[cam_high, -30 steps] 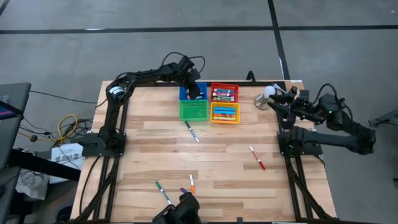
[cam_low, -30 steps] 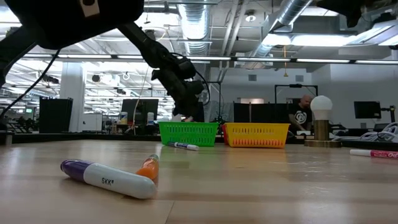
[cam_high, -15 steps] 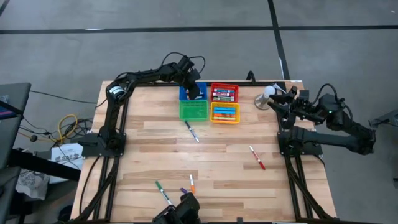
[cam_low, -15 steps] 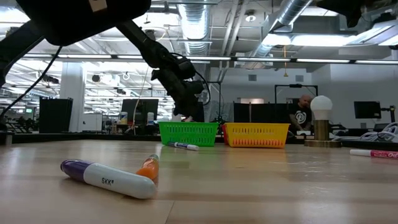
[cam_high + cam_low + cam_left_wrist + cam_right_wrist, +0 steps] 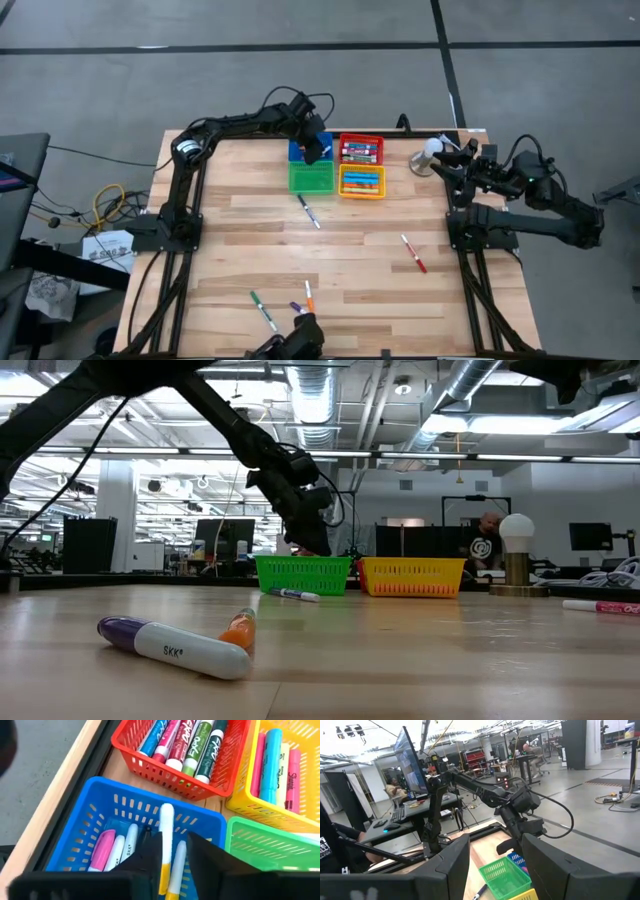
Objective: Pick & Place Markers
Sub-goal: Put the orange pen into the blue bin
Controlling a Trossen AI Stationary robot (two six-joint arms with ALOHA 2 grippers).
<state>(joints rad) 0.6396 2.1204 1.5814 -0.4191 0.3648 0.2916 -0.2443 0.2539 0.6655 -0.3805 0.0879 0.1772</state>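
Note:
My left gripper (image 5: 314, 150) hangs over the blue bin (image 5: 100, 815), pointing down into it, fingers slightly apart. Between them stands a white marker with a yellow section (image 5: 166, 840), close along one finger. Pink-capped and white markers (image 5: 112, 850) lie in the blue bin. Loose markers lie on the table: one at the middle (image 5: 309, 212), a red one to the right (image 5: 414, 253), and three near the front edge (image 5: 262, 310). My right gripper (image 5: 442, 165) waits open, level, at the table's far right corner. My left gripper has the white and yellow marker (image 5: 165, 862) lying along the inner side of one finger (image 5: 147, 857), with a gap to the other finger. The fingers come from above, slanting down, along the marker. I cannot tell whether that finger touches it.
The red bin (image 5: 361, 150), yellow bin (image 5: 362, 182) and green bin (image 5: 311, 178) stand tight against the blue one at the table's far middle; red and yellow hold markers. A white globe on a round base (image 5: 430, 152) stands at the far right. Bare wood lies between the bins and the front edge.
My left gripper has stayed over the blue bin and has rolled slightly about its own pointing line.

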